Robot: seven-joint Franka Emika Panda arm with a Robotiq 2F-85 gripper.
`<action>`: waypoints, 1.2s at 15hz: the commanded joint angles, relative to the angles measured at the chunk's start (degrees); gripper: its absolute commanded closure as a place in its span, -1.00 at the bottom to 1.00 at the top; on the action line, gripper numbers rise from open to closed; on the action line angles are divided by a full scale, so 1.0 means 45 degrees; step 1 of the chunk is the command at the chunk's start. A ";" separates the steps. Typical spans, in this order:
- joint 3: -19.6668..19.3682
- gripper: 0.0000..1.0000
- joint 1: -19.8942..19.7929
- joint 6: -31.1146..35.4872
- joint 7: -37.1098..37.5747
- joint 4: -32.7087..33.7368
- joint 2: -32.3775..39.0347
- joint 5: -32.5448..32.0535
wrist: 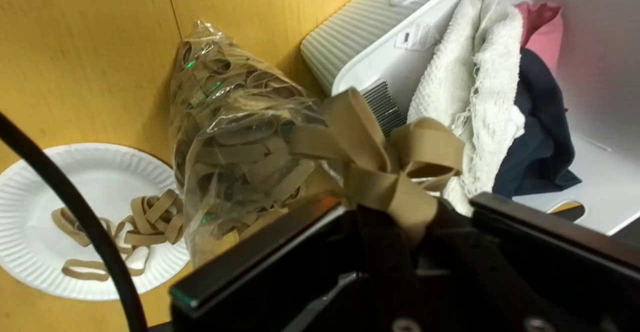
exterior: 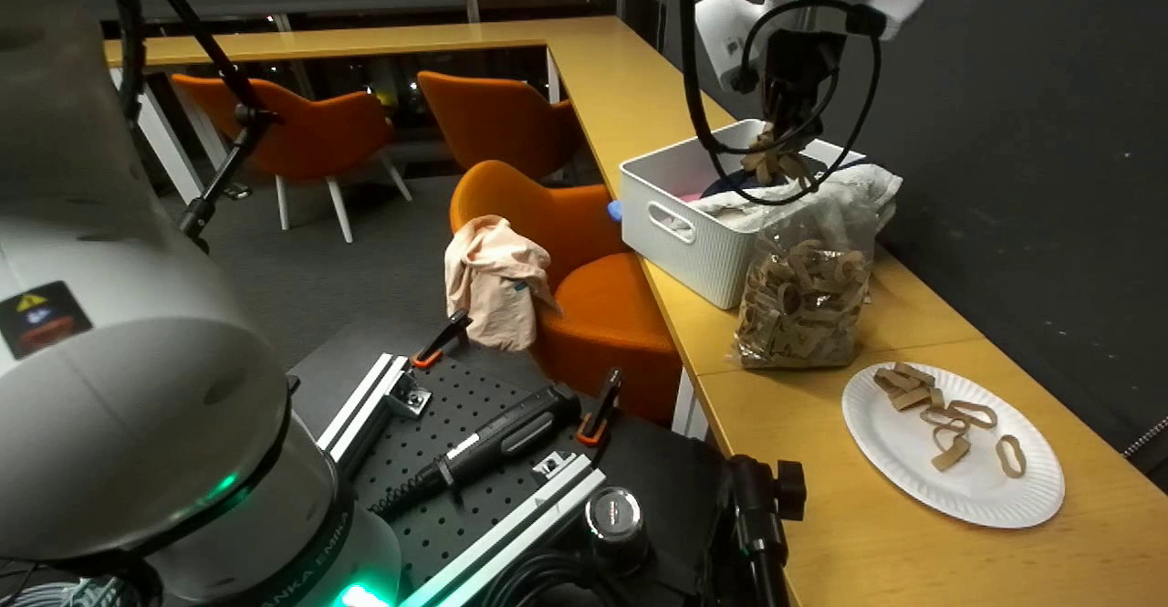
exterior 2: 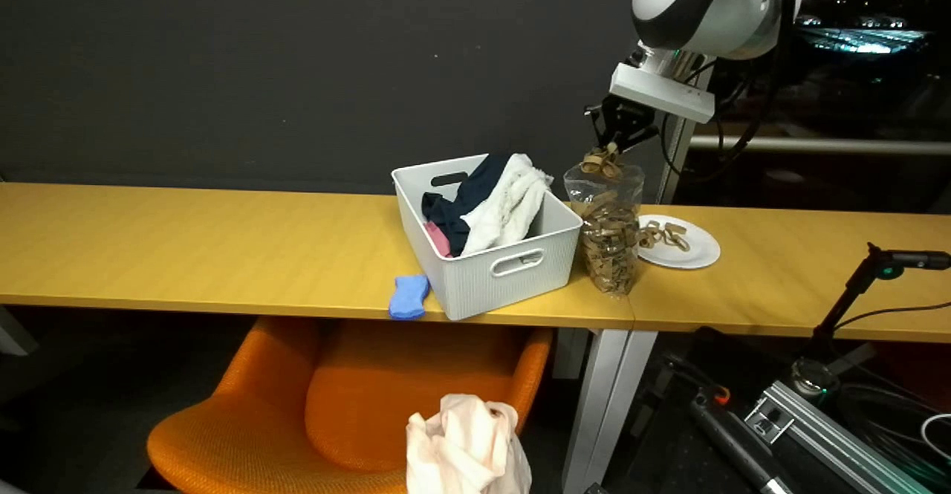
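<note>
My black two-finger gripper (exterior 2: 614, 143) is squeezed tight on a bunch of flat tan rubber bands (wrist: 370, 187), up in the air. Lower down and close by is a tall clear plastic bag (exterior 2: 611, 249), full of more bands (exterior: 803, 306). It stands on the yellow wooden table (exterior 2: 186, 249), its long way going up and down. In the wrist view, the bag is left of my bunch and the light grey plastic basket (wrist: 350, 42) is right of it. I can't tell if I am straight over the bag's mouth. On the bag's other side, away from the basket, sits a round white paper plate (exterior: 990, 497) with loose bands (exterior: 951, 454).
</note>
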 commanded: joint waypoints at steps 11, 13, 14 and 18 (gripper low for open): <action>-0.0395 0.96 -0.0949 0.1041 -0.0102 0.1026 0.1885 0.0059; -0.0457 0.96 -0.1015 0.1086 -0.0080 0.1124 0.2064 0.0052; -0.0476 0.96 -0.1037 0.1115 -0.0062 0.1172 0.2131 0.0068; -0.0329 0.96 -0.1269 0.1502 -0.0365 0.1128 0.1859 0.0832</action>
